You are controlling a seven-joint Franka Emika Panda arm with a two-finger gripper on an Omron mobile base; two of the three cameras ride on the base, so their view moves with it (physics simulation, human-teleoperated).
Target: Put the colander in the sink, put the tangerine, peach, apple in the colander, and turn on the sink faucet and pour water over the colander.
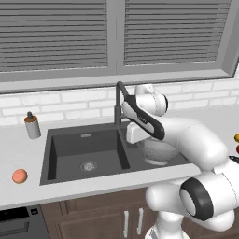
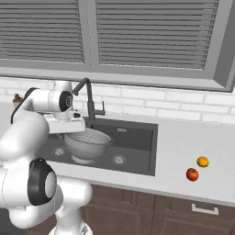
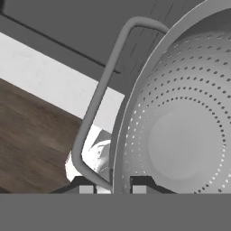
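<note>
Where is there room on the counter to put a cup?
Bare counter lies between the soap dispenser and the peach, and between the sink and the apple with the tangerine. It is crowded at the colander, held by the gripper.

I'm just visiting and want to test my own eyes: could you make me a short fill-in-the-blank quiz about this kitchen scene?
1. The end effector is shut on the rim of the ____.
2. The colander is over the dark ____.
3. On the counter right of the sink, the tangerine lies beside the red ____.
4. The peach lies on the counter ____ of the sink.

Missing words: colander; sink; apple; left
</note>
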